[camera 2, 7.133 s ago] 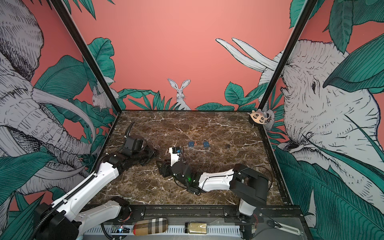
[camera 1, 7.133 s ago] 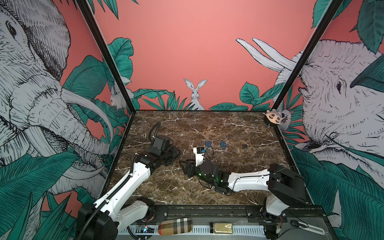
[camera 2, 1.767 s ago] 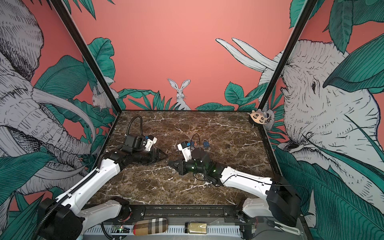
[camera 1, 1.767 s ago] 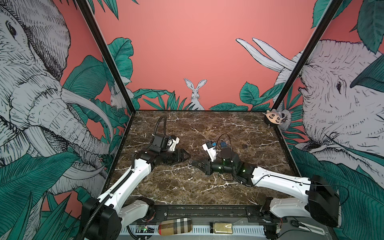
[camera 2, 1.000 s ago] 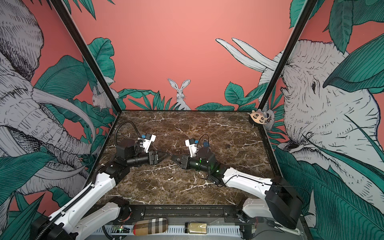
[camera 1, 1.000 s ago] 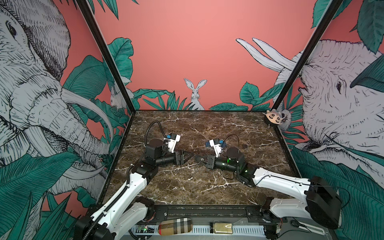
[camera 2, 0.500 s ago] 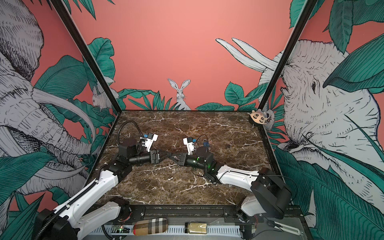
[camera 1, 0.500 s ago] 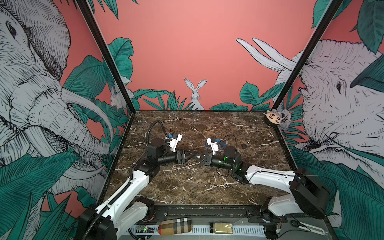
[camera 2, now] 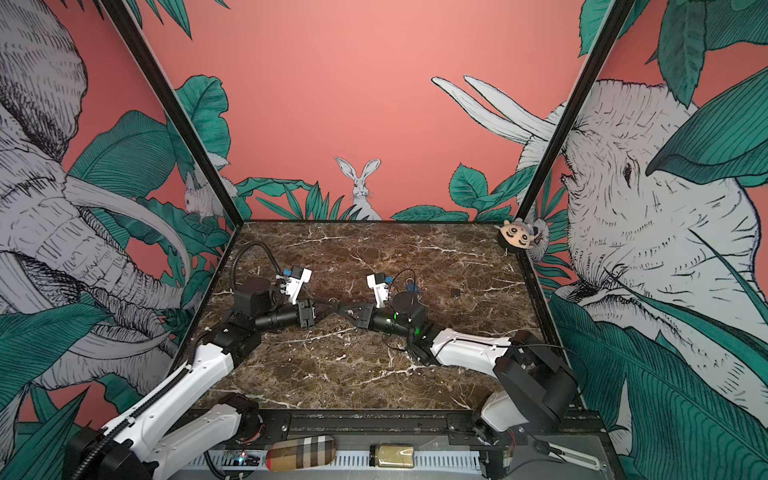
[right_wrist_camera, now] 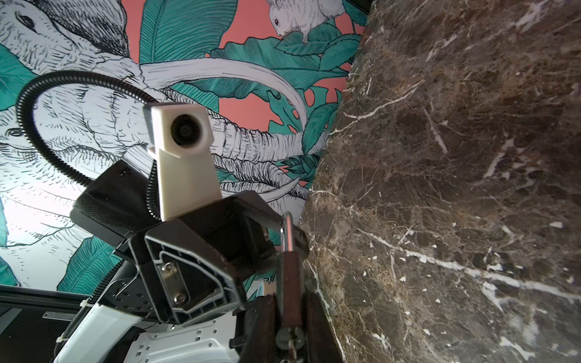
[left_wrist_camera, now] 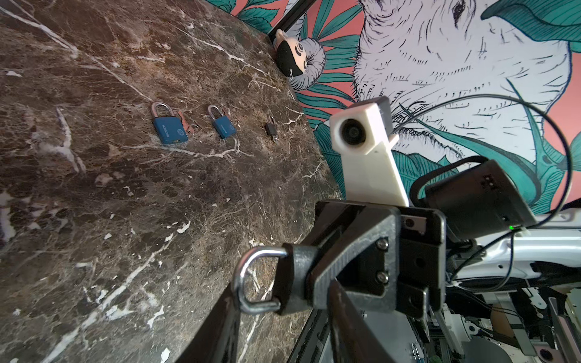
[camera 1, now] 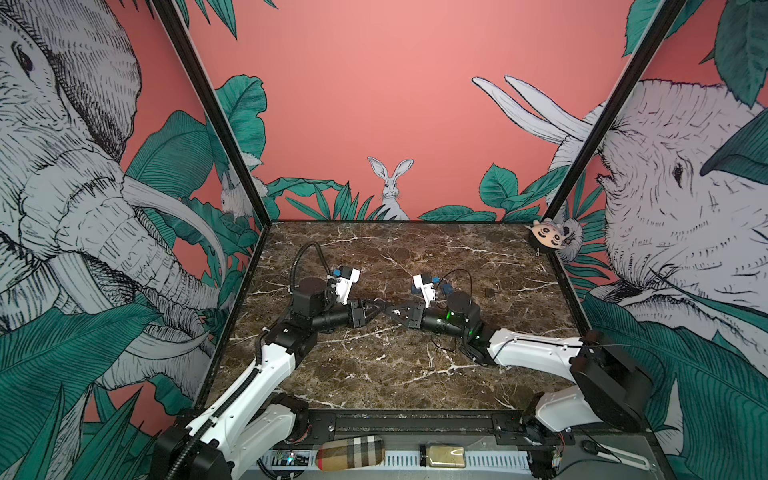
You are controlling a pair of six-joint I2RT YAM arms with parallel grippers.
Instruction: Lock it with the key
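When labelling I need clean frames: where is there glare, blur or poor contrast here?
Left wrist view: glare on the black padlock's steel shackle, the left fingers a dark blur at the edge, the blue padlocks sharp. Right wrist view: the wall mural blown out white, the padlock soft. Both top views: the padlock lost against the dark marble table.

A little plush toy (camera 1: 548,239) is sitting in the far right corner of the marble table (camera 1: 374,374). A checked case (camera 1: 351,452) and a jar (camera 1: 442,456) are lying just past its near edge.
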